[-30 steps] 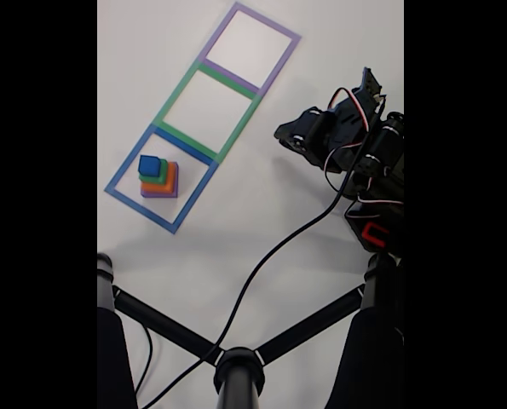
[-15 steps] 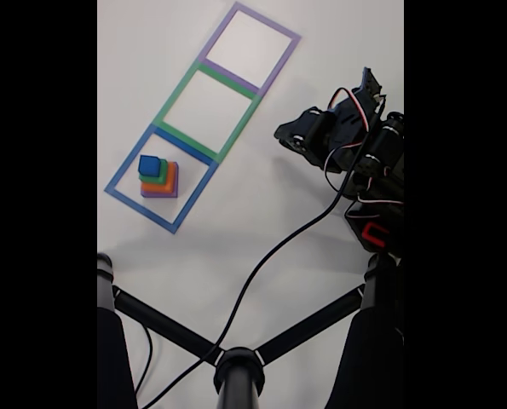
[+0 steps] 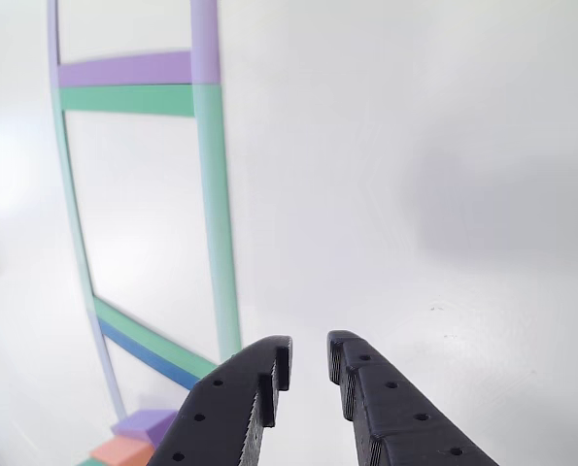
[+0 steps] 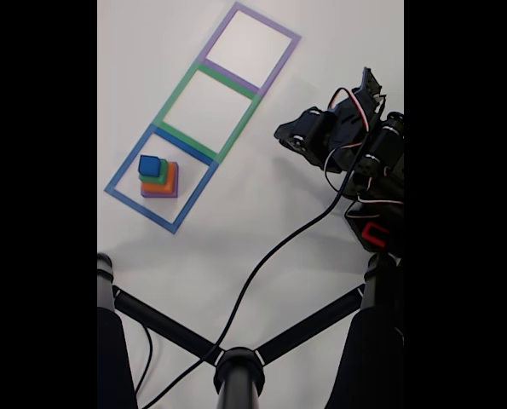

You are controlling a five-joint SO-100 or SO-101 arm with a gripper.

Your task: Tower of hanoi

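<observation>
Over the white table [image 4: 253,213], the pincer [image 3: 308,361] hangs slightly parted, empty.

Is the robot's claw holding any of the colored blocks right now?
No, nothing is held. The gripper has a bare gap between its fingertips over the white table. The stack of cubes sits untouched inside the blue square outline.

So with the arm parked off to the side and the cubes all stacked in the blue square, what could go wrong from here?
1. The blue cube tops a stepped stack; a fingers' approach that runs low could nudge the green cube and shift the tower.
2. The black cable trails across the table and might drag as the arm reaches.
3. The gripper looks barely open, so it may need widening first.
</observation>
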